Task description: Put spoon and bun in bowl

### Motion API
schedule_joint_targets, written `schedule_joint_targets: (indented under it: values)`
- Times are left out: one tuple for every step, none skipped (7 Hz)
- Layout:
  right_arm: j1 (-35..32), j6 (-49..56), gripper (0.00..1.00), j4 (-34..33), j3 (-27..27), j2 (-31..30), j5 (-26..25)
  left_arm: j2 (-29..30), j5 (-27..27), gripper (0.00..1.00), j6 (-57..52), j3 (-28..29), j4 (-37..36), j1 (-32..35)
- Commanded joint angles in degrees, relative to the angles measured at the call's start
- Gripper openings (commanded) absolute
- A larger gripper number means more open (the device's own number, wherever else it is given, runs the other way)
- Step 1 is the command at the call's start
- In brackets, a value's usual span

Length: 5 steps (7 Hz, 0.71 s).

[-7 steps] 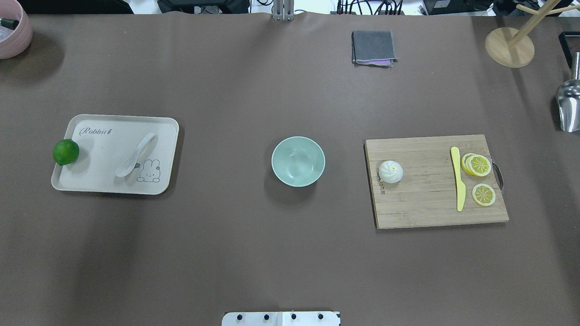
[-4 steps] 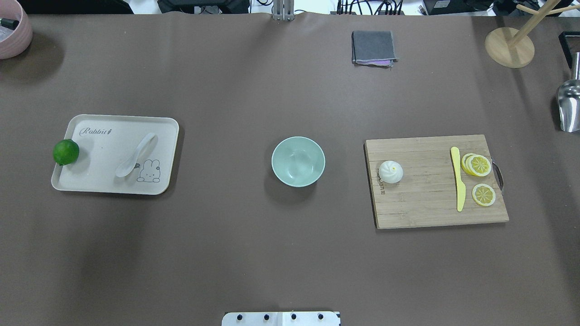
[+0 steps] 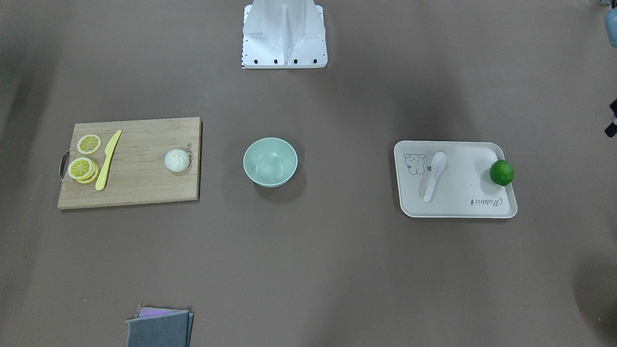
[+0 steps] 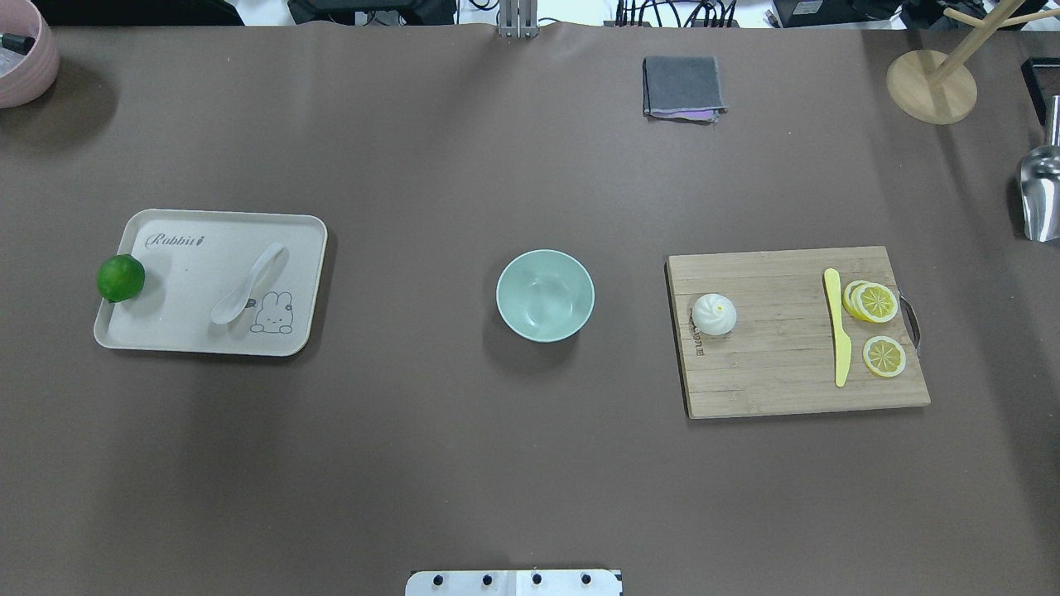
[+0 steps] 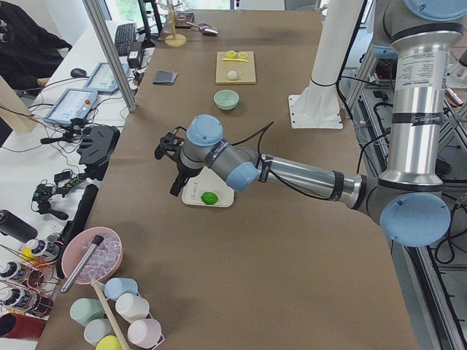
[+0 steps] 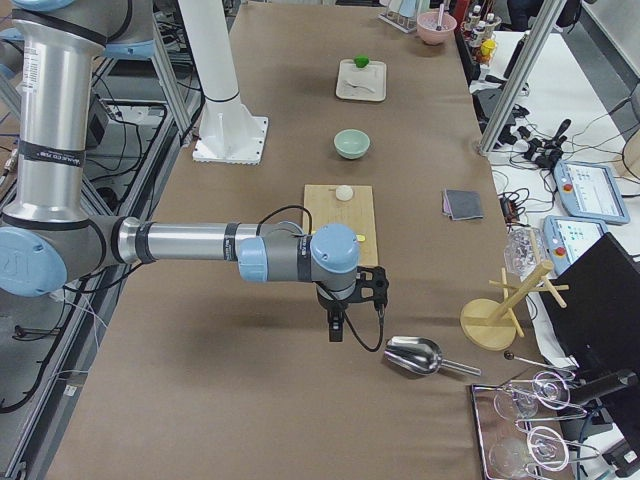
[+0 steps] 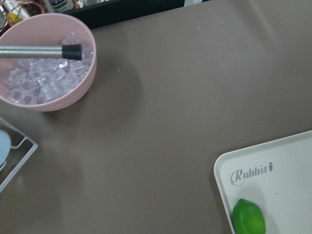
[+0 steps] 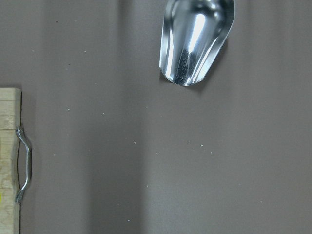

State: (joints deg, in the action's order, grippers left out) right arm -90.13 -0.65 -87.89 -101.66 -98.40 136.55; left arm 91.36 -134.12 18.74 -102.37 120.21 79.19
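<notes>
The white spoon (image 4: 248,283) lies on a beige tray (image 4: 190,331) at the table's left. The white bun (image 4: 714,314) sits on a wooden cutting board (image 4: 778,372) at the right. The mint-green bowl (image 4: 545,295) stands empty between them. Neither gripper shows in the overhead or front views. My left gripper (image 5: 175,171) hangs above the table by the tray's outer end. My right gripper (image 6: 337,322) hangs past the board's handle end. I cannot tell whether either is open or shut.
A green lime (image 4: 121,277) rests on the tray's left rim. A yellow knife (image 4: 838,327) and lemon slices (image 4: 874,303) lie on the board. A metal scoop (image 4: 1039,194), a wooden stand (image 4: 931,86), a grey cloth (image 4: 682,87) and a pink ice bowl (image 4: 25,58) sit near the edges.
</notes>
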Motion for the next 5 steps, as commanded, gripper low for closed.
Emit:
schedule_joint_targets:
  values:
    - [0.4,-0.7,1.0,0.0,-0.5,3.3,0.3,4.9,3.5,0.98,15.5,0.1,4.0,-10.1]
    - [0.4,-5.9,1.0,0.0,-0.6,3.8,0.9,5.0,9.9,0.98,16.3,0.6,8.5,-16.5]
    - [0.8,-7.0,1.0,0.0,-0.4,3.9,3.8,6.1,17.3,0.98,16.5,1.6,9.3,-24.7]
    - [1.6,-7.1,1.0,2.5,0.0,3.6,4.9,8.6,23.0,0.98,17.5,4.5,9.5,-29.4]
    - [1.8,-7.3,1.0,7.0,0.8,3.2,5.3,11.1,23.4,0.97,22.3,7.4,9.6,-31.8]
